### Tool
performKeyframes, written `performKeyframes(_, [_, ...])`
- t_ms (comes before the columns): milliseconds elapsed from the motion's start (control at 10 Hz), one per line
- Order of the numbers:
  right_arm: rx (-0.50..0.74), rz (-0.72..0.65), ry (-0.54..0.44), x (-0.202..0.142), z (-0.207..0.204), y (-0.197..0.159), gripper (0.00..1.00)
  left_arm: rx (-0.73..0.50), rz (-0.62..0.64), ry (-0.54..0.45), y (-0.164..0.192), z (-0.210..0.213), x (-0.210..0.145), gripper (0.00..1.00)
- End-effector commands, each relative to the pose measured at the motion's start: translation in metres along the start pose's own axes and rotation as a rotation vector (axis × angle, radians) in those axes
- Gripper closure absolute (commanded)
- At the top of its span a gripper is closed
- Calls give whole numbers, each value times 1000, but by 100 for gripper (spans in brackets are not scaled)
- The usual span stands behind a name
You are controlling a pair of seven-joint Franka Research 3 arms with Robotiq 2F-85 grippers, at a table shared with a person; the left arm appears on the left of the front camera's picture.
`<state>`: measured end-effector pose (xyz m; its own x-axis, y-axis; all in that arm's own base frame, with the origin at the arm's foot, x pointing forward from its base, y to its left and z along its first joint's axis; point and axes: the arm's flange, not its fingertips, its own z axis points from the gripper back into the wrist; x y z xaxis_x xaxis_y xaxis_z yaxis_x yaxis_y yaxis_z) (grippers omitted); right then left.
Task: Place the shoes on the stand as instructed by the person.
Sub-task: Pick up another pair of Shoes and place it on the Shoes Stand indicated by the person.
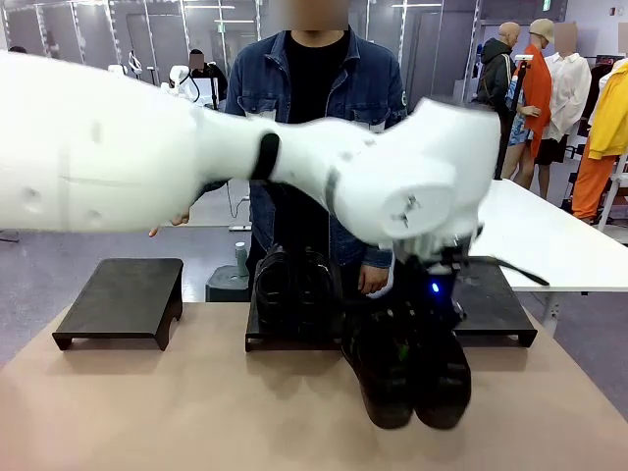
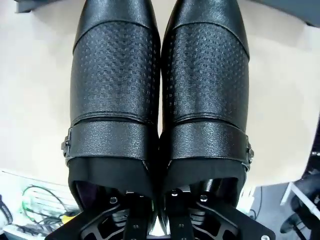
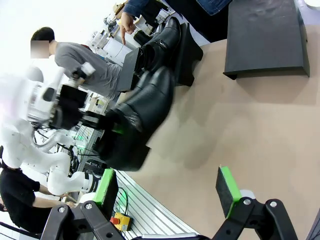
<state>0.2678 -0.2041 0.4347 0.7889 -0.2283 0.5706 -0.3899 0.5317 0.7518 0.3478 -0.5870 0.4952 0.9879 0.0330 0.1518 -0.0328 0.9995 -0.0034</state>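
Strapped shoes, clamped in the left gripper, hover near the middle stand, which bears the other pair. Right gripper gapes empty.

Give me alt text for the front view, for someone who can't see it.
A blurred white left arm reaches across the table, its jaws shut on a pair of black shoes near the right stand. A second pair sits on the middle stand, with a person in a denim jacket behind.
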Motion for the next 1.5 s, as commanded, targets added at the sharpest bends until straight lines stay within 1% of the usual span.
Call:
performKeyframes(0, [12, 20, -12, 1, 1, -1, 0, 15, -53, -58, 37, 19, -5, 100])
performKeyframes(100, [12, 20, -12, 1, 1, -1, 0, 13, -36, -78, 47, 25, -3, 100])
performKeyframes(300, [12, 20, -12, 1, 1, -1, 0, 10, -26, -89, 49, 28, -4, 100])
performKeyframes(400, [12, 20, -12, 1, 1, -1, 0, -12, -75, -95, 43, 30, -7, 100])
performKeyframes(500, [12, 20, -12, 1, 1, -1, 0, 24, -23, -61, 44, 31, 4, 100])
performKeyframes(1000, [12, 20, -12, 1, 1, -1, 0, 24, -23, -61, 44, 31, 4, 100])
performKeyframes(1100, [12, 20, -12, 1, 1, -1, 0, 26, -28, -45, 44, 22, 4, 92])
performKeyframes(1200, [12, 20, -12, 1, 1, -1, 0, 29, -55, -99, 66, 35, 21, 92])
performKeyframes(1300, [12, 20, -12, 1, 1, -1, 0, -8, -67, -96, 106, 48, 42, 92])
performKeyframes(1400, [12, 20, -12, 1, 1, -1, 0, -4, -97, -115, 144, 54, 54, 92])
